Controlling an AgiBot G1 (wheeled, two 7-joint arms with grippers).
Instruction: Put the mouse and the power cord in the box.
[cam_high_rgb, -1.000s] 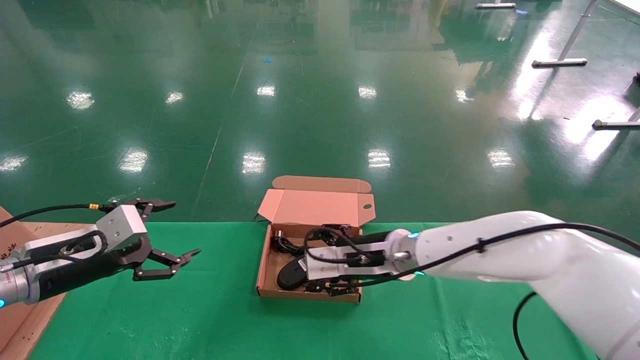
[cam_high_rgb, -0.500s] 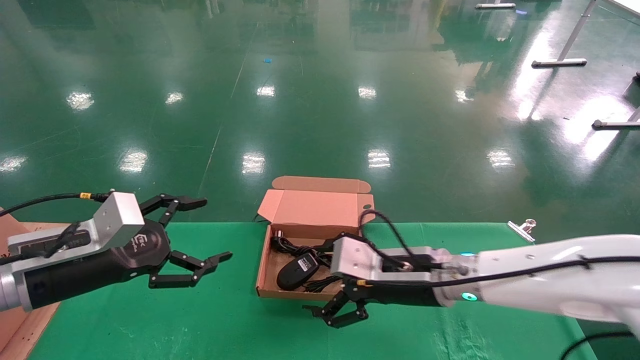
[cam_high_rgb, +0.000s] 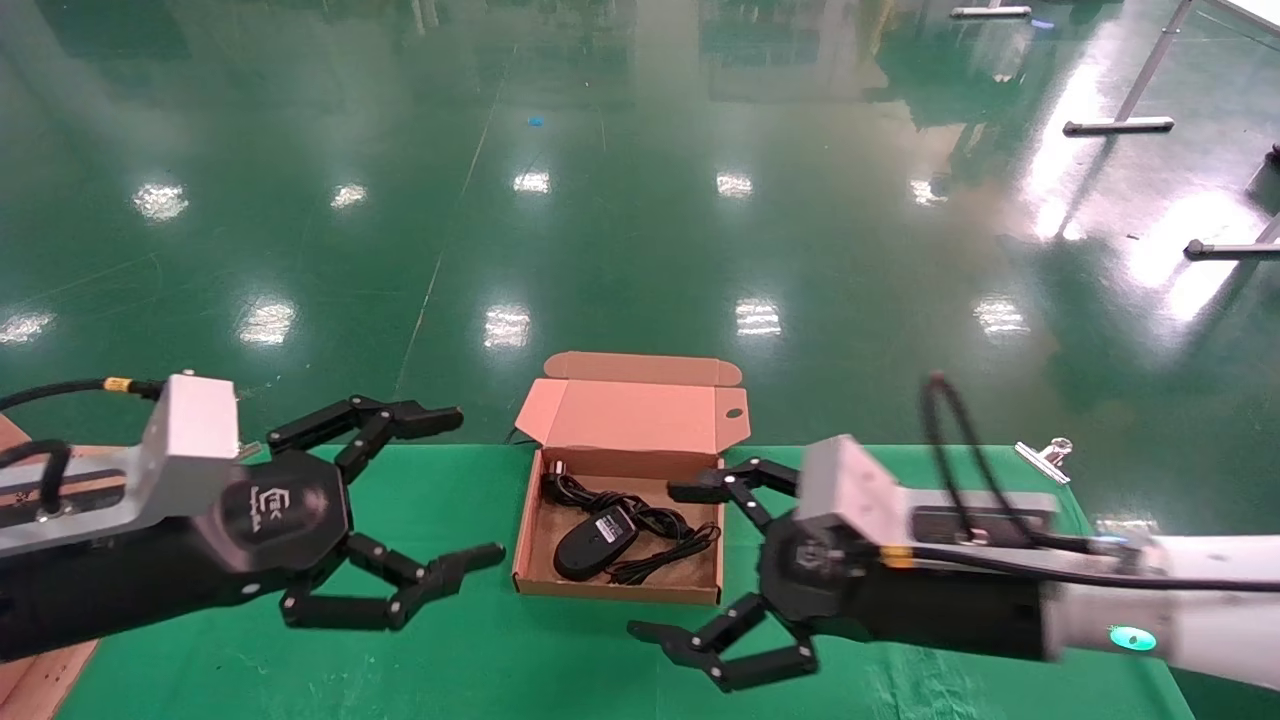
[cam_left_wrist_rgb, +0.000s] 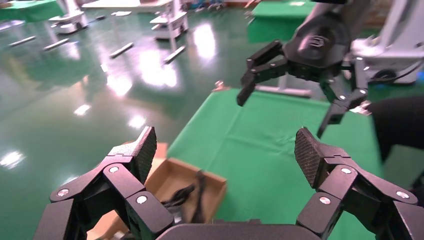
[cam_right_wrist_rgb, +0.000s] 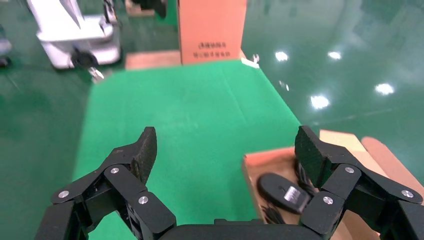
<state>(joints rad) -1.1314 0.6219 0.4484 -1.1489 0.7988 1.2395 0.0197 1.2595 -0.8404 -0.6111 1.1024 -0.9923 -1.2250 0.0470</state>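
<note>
Left gripper (cam_high_rgb: 440, 500): you have it hovering over the green table (cam_high_rgb: 300, 660) to the left of the box, fingers spread wide and holding nothing. It has crept toward the box over the last second.

Box (cam_high_rgb: 528, 580): lid flap standing up at the far side, tray open to you.

Mouse (cam_high_rgb: 590, 540): lying in the left half of the tray, label patch facing up, its thin wire trailing beside it.

Power cord (cam_high_rgb: 660, 545): looped loosely in the tray, beside the mouse and toward the far wall; nothing appears to hang over the edge.

Right gripper (cam_high_rgb: 700, 570): a second ago it was down in the tray; now it is clear of the box on the right side, claw wide and empty.

What this means for you: both items look placed. Judging by both open claws flanking the box, closing the lid is the likely follow-up.
</note>
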